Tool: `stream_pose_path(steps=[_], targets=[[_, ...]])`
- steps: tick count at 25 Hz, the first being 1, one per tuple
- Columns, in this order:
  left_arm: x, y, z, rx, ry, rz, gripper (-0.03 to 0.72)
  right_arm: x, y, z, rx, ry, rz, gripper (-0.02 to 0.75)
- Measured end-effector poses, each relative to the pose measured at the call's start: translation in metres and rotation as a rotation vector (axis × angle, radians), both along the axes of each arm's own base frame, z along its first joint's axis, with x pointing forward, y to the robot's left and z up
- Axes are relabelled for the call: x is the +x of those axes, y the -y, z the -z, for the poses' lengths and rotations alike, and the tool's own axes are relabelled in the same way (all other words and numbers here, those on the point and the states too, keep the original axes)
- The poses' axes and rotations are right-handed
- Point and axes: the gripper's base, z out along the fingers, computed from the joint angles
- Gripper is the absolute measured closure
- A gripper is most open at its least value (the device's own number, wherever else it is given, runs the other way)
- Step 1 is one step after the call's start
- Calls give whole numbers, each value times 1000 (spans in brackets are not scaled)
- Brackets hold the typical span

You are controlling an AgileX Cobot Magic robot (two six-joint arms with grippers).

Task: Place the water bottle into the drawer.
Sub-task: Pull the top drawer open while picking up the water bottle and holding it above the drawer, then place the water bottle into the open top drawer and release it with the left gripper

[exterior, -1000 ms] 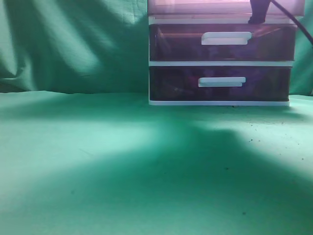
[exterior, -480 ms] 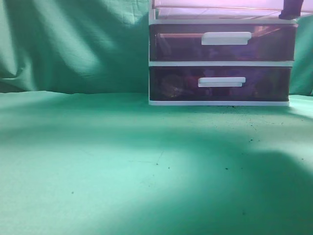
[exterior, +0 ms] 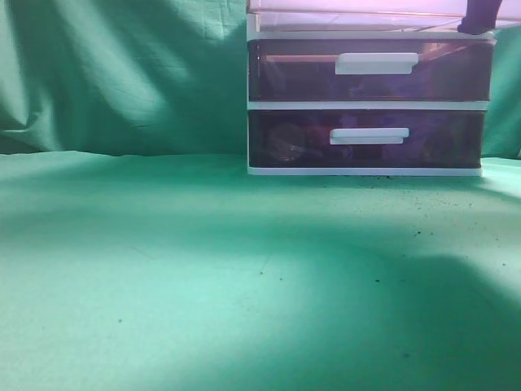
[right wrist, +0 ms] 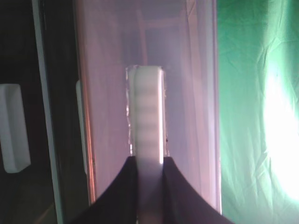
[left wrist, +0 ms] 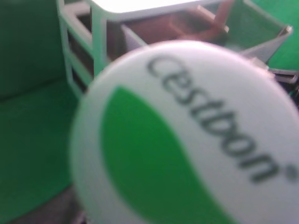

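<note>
The water bottle's white cap, printed with a green shape and "Cestbon", fills the left wrist view. It hides my left gripper's jaws, which hold the bottle above the unit. Behind the cap the reddish-brown drawer stands pulled out of the white frame. In the right wrist view my right gripper is shut on the drawer's white bar handle, with the translucent drawer front behind it. In the exterior view only the drawer's lower edge and the dark tip of my right gripper show at the top.
Two darker purple drawers sit shut below in the white-framed unit. The unit stands at the back right of a green cloth-covered table, with a green curtain behind it.
My right gripper has shifted to the right along the top drawer in the exterior view. The shadow on the table has moved toward the right front.
</note>
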Motion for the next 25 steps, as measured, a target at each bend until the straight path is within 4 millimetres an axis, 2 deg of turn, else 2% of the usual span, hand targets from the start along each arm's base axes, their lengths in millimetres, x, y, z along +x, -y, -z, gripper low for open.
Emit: stream_pose_path(steps=[6,9,14,20,25], targets=[[14,8,-31,-116,90,31,383,-3,1,3,-12,-3,0,643],[32,18,-40,-171,98,45,383,-3,1,2,-12,-1,1,643],[71,52,-46,-200,102,118,383,-3,1,2,-14,0,1,643],[109,113,-29,-161,89,237,383,-3,1,2,-14,-2,1,643],[140,129,1,-108,63,218,383,-3,1,3,-5,-7,1,643]])
